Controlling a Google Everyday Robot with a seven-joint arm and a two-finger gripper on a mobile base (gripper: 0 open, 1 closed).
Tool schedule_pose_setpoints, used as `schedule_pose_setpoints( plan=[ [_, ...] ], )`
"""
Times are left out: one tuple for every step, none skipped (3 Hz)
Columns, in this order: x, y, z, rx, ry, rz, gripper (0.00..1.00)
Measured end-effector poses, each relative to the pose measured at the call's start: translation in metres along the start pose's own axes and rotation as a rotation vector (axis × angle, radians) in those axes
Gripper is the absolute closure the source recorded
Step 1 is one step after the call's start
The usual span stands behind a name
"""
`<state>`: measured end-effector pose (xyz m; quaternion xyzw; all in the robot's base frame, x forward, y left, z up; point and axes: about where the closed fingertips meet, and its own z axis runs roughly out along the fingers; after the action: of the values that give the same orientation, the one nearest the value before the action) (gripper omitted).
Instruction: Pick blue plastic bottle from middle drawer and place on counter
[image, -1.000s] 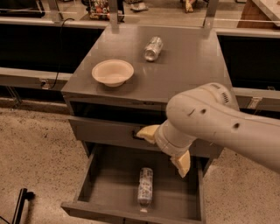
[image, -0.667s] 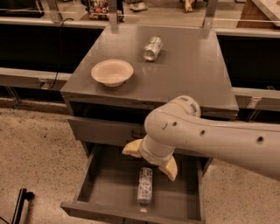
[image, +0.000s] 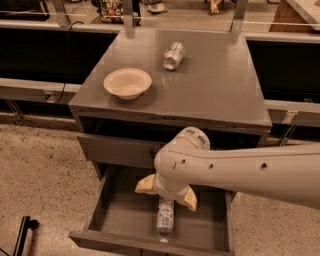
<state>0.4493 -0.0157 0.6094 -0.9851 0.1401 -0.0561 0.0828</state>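
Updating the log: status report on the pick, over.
Gripper open, low over small clear plastic bottle. Bottle lying in wide grey open drawer, not yet lifted. Flat grey counter holds beige round bowl, shiny silver can; neither blocking.

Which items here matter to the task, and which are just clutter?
Job: blue plastic bottle, lying in the open middle drawer; counter; hand, open, just above the bottle.
Lying about: white bowl and silver can, both on the counter.

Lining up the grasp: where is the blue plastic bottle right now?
The blue plastic bottle lies lengthwise near the centre of the open middle drawer, cap toward the front, with the open pincer just over its far end.
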Motion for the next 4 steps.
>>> schedule_pose_setpoints(
  plan=[
    [0.001, -0.002, 0.005, -0.028, -0.010, -0.038, 0.00],
    [0.014, -0.009, 0.050, -0.069, -0.026, -0.100, 0.00],
    [0.022, -0.008, 0.118, -0.075, -0.048, -0.138, 0.00],
    [0.023, -0.003, 0.179, -0.053, -0.069, -0.146, 0.00]
  ],
)
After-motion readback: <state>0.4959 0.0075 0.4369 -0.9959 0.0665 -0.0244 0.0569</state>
